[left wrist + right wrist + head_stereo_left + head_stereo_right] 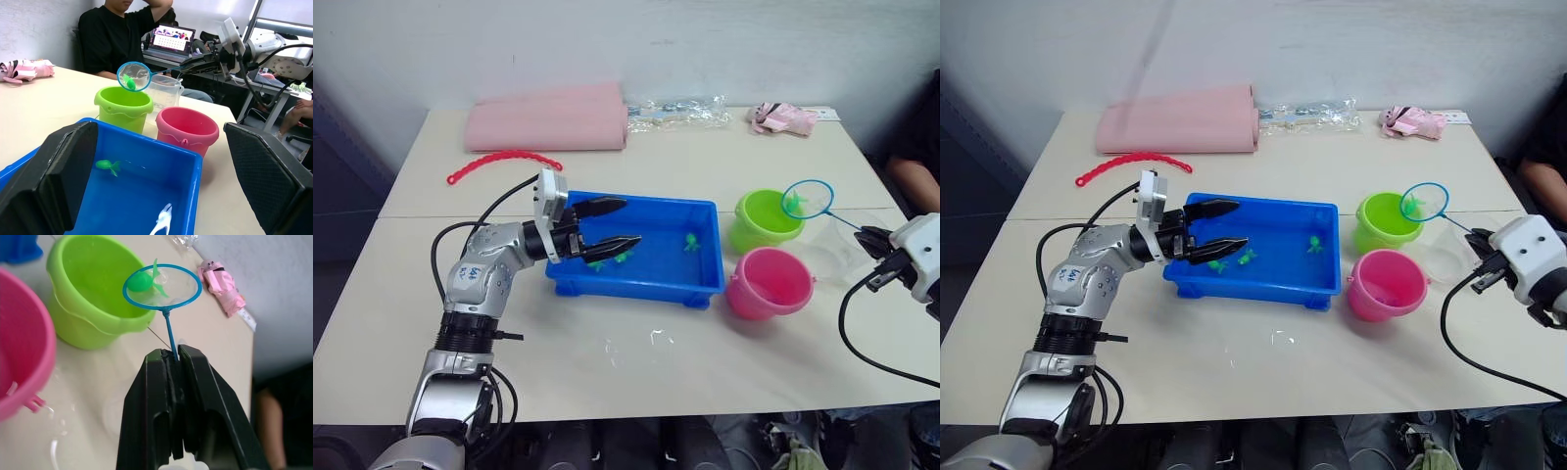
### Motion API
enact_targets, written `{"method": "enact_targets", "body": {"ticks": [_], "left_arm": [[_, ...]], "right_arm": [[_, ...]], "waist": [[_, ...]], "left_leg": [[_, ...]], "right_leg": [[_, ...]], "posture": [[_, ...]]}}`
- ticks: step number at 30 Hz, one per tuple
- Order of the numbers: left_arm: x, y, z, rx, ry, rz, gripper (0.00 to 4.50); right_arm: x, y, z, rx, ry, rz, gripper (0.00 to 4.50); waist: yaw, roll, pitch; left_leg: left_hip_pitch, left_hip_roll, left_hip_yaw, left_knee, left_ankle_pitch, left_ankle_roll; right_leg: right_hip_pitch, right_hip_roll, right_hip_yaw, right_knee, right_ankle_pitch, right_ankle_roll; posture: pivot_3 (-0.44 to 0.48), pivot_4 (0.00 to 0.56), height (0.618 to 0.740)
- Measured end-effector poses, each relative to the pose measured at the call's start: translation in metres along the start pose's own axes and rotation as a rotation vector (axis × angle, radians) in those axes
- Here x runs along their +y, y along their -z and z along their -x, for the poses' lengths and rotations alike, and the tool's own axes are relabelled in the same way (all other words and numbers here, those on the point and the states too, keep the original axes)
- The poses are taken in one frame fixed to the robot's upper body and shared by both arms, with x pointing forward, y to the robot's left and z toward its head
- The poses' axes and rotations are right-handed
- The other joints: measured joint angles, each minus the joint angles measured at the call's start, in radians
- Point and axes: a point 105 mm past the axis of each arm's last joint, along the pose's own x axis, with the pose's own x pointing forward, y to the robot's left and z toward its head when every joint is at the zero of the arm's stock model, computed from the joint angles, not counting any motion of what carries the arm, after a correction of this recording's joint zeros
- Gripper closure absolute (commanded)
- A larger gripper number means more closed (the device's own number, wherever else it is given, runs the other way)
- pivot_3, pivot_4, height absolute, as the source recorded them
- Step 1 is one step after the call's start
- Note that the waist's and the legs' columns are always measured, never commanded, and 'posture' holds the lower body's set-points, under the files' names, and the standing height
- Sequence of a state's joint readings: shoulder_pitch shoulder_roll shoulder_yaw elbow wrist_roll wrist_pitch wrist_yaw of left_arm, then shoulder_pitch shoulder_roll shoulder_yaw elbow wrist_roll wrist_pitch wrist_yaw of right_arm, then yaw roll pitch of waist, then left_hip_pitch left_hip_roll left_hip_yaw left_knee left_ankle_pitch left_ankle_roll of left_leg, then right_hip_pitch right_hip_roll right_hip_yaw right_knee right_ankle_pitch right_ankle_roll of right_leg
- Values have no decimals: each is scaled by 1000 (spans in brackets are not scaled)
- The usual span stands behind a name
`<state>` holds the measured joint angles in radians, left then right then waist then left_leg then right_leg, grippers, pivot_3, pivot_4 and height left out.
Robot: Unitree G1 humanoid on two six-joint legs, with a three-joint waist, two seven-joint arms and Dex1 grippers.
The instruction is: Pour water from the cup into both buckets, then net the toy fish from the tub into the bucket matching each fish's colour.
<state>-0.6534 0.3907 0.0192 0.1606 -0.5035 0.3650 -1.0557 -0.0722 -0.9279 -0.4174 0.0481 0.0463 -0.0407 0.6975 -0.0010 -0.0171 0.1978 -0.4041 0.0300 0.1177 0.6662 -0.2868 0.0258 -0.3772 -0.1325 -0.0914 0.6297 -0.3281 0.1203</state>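
Observation:
My right gripper (174, 354) is shut on the net's thin handle. The blue-rimmed net (807, 199) hangs over the far edge of the lime green bucket (766, 220) with a green fish (143, 280) in it. The pink bucket (769, 283) stands in front of the green one. The clear cup (834, 247) sits to their right. The blue tub (636, 287) holds several green fish (689, 241). My left gripper (618, 223) is open, hovering over the tub's left end with nothing between its fingers.
A rolled pink towel (548, 124), a red beaded strip (502, 162), a clear plastic bag (677, 111) and a pink toy (783, 117) lie along the table's far side. A person (124, 36) sits beyond the right edge. Small water splashes (653, 338) mark the front.

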Motion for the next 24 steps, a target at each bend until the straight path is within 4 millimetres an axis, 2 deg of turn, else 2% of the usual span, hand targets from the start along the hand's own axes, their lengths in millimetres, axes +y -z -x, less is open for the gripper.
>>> {"method": "enact_targets", "body": {"ticks": [8,15,20,24], "left_arm": [[2,-2,-2,-11,-16,-31,33],[3,-10,-8,3,-14,-111,33],[4,-9,-12,16,-16,-116,33],[3,-10,-14,16,-13,-118,33]], "right_arm": [[-6,1,-5,29,-18,370,4500],[-16,-14,-5,-2,-24,722,4500],[-17,-14,-6,-17,-27,831,4500],[-15,-13,-6,-36,-30,786,4500]], "waist": [[0,0,0],[-1,0,0],[0,0,0],[-1,0,0]], "left_leg": [[0,0,0,0,0,0],[0,0,0,0,1,0],[0,0,0,0,1,-1],[0,0,0,0,1,0]], "right_leg": [[0,0,0,0,0,0],[0,0,1,0,0,0],[0,0,1,-1,0,0],[0,0,1,-1,0,0]], "posture": [[0,150,740],[0,150,740],[0,150,740],[0,150,740]]}}
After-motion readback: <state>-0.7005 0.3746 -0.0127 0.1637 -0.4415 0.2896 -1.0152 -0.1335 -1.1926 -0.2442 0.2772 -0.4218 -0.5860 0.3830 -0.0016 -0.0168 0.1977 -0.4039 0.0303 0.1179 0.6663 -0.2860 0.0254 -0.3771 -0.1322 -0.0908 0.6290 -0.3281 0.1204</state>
